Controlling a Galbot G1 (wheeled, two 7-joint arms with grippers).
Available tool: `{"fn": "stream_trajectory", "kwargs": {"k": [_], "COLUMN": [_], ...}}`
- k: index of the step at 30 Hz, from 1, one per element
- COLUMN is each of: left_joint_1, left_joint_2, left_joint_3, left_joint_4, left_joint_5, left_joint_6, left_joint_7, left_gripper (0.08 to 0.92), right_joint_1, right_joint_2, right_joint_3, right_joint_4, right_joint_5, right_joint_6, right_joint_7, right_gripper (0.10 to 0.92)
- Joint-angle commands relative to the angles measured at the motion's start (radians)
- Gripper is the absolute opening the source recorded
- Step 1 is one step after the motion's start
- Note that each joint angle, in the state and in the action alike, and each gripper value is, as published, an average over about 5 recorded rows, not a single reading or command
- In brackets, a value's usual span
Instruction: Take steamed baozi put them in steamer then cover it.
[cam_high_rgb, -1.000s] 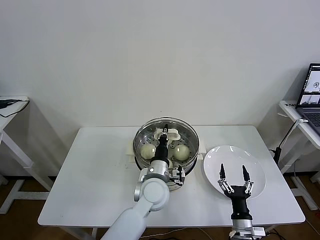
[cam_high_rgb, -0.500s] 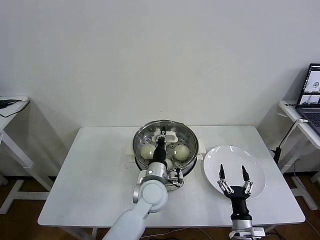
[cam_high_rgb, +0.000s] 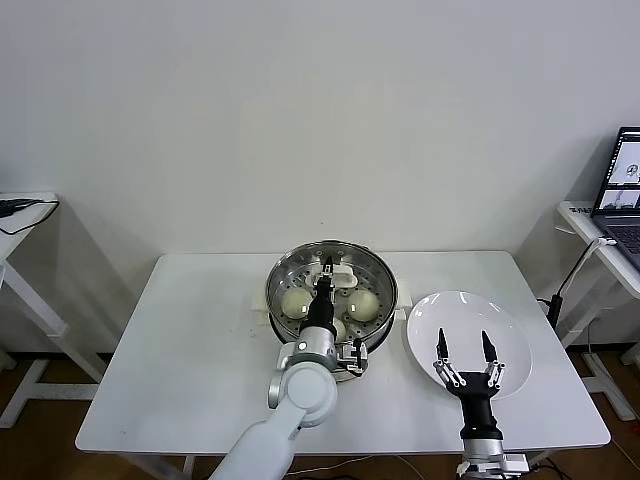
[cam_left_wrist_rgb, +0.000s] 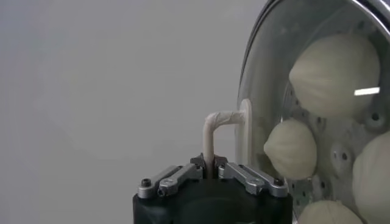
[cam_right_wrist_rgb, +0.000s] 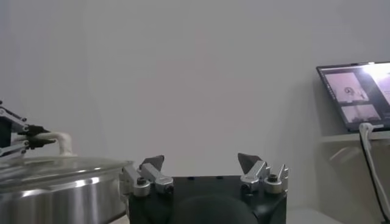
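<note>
The steel steamer (cam_high_rgb: 278, 318) stands on the white table, with several cream-white baozi (cam_high_rgb: 295, 301) inside it. The clear glass cover (cam_high_rgb: 375, 283) lies over the steamer. My left gripper (cam_high_rgb: 328, 268) is shut on the cover's white handle (cam_high_rgb: 342, 270). In the left wrist view the fingers clamp the handle (cam_left_wrist_rgb: 210, 131), and baozi (cam_left_wrist_rgb: 334, 76) show through the glass (cam_left_wrist_rgb: 262, 73). My right gripper (cam_high_rgb: 463, 346) is open and empty over the white plate (cam_high_rgb: 510, 325). It also shows open in the right wrist view (cam_right_wrist_rgb: 201, 163).
The steamer sits on a cream-white base (cam_high_rgb: 268, 292). The right wrist view shows the steamer (cam_right_wrist_rgb: 55, 198) and the cover's rim (cam_right_wrist_rgb: 55, 165) off to one side. A side table with a laptop (cam_high_rgb: 620, 190) stands at the far right, another side table (cam_high_rgb: 20, 215) at the far left.
The left gripper has lowered the cover slightly onto the steamer, still holding the handle. The right gripper has stayed still over the plate.
</note>
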Motion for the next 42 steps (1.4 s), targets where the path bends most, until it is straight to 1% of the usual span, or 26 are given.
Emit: {"fn": "stream_trajectory", "kwargs": {"k": [1, 4, 7, 13, 18, 21, 24, 27, 29, 31, 33, 35, 37, 39, 42], "left_joint_1": [0.007, 0.015, 0.03, 0.101, 0.167, 0.21, 0.27, 0.375, 0.46, 0.533, 0.584, 0.615, 0.626, 0.625, 0.627], "left_joint_2": [0.0, 0.007, 0.03, 0.094, 0.14, 0.175, 0.213, 0.251, 0.262, 0.254, 0.229, 0.191, 0.152, 0.112, 0.063], "left_joint_3": [-0.003, -0.003, 0.003, 0.028, 0.027, 0.018, -0.025, -0.118, -0.218, -0.333, -0.455, -0.572, -0.672, -0.748, -0.807], "left_joint_4": [-0.002, -0.022, -0.066, -0.194, -0.277, -0.354, -0.445, -0.554, -0.636, -0.705, -0.743, -0.735, -0.685, -0.618, -0.53], "left_joint_5": [-0.001, -0.002, -0.006, -0.028, -0.033, -0.054, -0.101, -0.226, -0.384, -0.588, -0.801, -0.983, -1.113, -1.205, -1.291], "left_joint_6": [-0.014, -0.019, -0.019, -0.012, -0.014, -0.011, -0.02, -0.049, -0.077, -0.111, -0.166, -0.244, -0.344, -0.433, -0.501], "left_joint_7": [-0.005, -0.008, -0.012, -0.016, -0.022, -0.026, -0.038, -0.072, -0.121, -0.183, -0.243, -0.282, -0.296, -0.285, -0.265], "left_gripper": [0.187, 0.189, 0.227, 0.393, 0.54, 0.627, 0.713, 0.787, 0.813, 0.819, 0.822, 0.822, 0.823, 0.823, 0.823], "right_joint_1": [0.004, 0.006, 0.008, 0.014, 0.017, 0.02, 0.022, 0.02, 0.015, 0.007, -0.001, -0.008, -0.014, -0.016, -0.021], "right_joint_2": [0.0, 0.0, 0.0, -0.005, -0.008, -0.012, -0.017, -0.022, -0.026, -0.03, -0.033, -0.036, -0.038, -0.039, -0.041], "right_joint_3": [-0.002, -0.004, -0.005, -0.004, -0.004, -0.004, -0.003, 0.001, 0.006, 0.01, 0.011, 0.01, 0.009, 0.008, 0.006], "right_joint_4": [-0.005, -0.006, -0.011, -0.022, -0.027, -0.03, -0.026, -0.003, 0.025, 0.054, 0.083, 0.11, 0.135, 0.15, 0.171], "right_joint_5": [-0.002, -0.004, -0.005, -0.004, -0.004, -0.003, 0.0, 0.004, 0.006, 0.004, -0.002, -0.013, -0.023, -0.032, -0.034], "right_joint_6": [0.0, -0.001, 0.0, 0.001, 0.002, 0.003, -0.002, -0.031, -0.067, -0.105, -0.137, -0.157, -0.172, -0.184, -0.197], "right_joint_7": [0.0, 0.0, -0.001, -0.001, -0.002, -0.002, -0.002, 0.0, 0.003, 0.007, 0.011, 0.018, 0.026, 0.034, 0.037], "right_gripper": [0.823, 0.823, 0.823, 0.823, 0.823, 0.823, 0.823, 0.823, 0.823, 0.823, 0.823, 0.823, 0.823, 0.823, 0.823]}}
